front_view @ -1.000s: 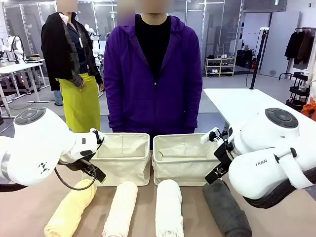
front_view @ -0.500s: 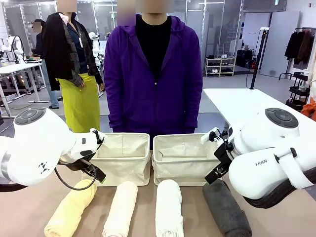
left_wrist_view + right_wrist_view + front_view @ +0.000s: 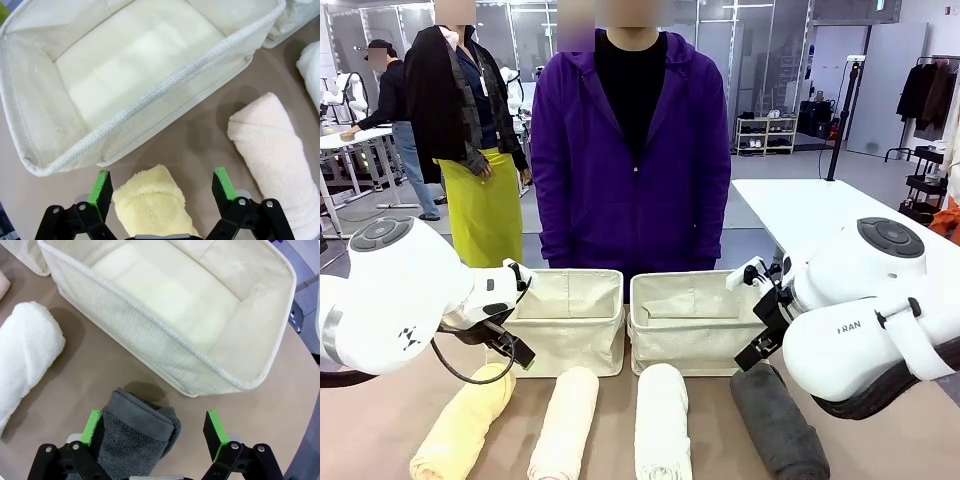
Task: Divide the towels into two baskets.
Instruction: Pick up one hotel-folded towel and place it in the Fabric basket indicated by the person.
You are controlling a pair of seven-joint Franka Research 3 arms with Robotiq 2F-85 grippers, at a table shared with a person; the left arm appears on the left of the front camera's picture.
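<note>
Four towels lie in a row on the surface [image 3: 712, 440] at 6 o'clock of the baskets, from 9 to 3 o'clock the yellow towel [image 3: 465, 425], cream towel [image 3: 565, 420], white towel [image 3: 662, 420] and grey towel [image 3: 780, 420], with bare strips between them. The left tool [image 3: 161, 182] hangs open, fingers spread either side of the yellow towel's far end, and a narrow bare strip separates that end from the left basket [image 3: 570, 340] at 12 o'clock. The right tool [image 3: 152, 422] is open astride the grey towel's end, with the right basket [image 3: 690, 340] near wall just beyond at 12 o'clock.
</note>
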